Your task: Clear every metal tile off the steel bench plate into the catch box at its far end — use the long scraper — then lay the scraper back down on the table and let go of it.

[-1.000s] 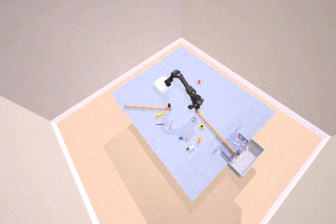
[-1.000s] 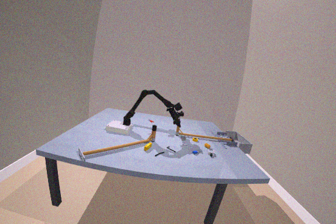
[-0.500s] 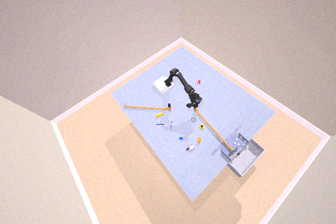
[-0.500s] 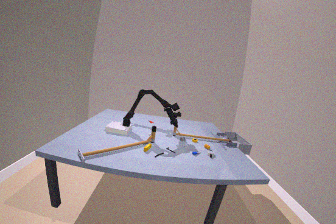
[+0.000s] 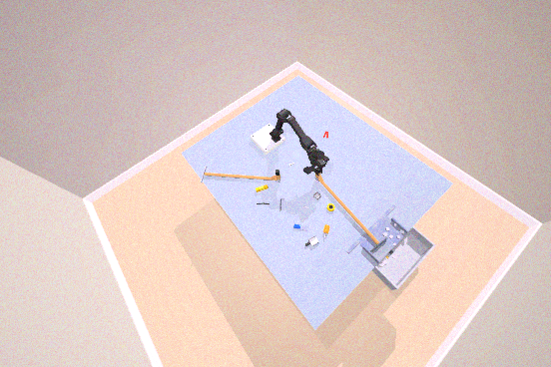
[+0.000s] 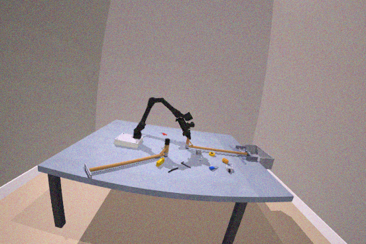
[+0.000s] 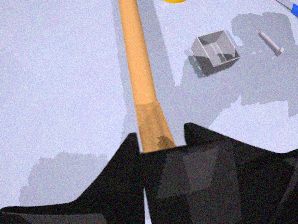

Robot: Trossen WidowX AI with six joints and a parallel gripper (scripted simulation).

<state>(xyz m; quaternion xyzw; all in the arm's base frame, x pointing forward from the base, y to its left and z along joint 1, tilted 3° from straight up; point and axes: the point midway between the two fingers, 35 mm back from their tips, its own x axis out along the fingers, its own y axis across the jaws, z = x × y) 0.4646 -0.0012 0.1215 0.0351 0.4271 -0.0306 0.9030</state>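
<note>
My gripper (image 5: 317,173) (image 6: 187,138) (image 7: 161,135) is shut on the upright grip of the long scraper (image 5: 346,207) (image 6: 219,150) (image 7: 137,55). Its wooden handle runs out to the steel plate (image 5: 380,230). The scraper's head is at the plate's box end, beside the near-left wall of the catch box (image 5: 423,238) (image 6: 268,162). Several small pale tiles (image 5: 390,236) lie on the plate, to the right of the head in the top view. Small pieces also show inside the box, near its left corner. The head partly hides that corner, and the blade's exact contact is unclear.
A second long-handled tool (image 5: 240,176) (image 6: 126,162) lies left of the arm. Between it and the scraper are a yellow tape roll (image 5: 330,207) (image 6: 212,154), an open metal square (image 5: 317,195) (image 7: 217,50), an orange-handled tool (image 5: 326,228) and a blue item (image 5: 296,226).
</note>
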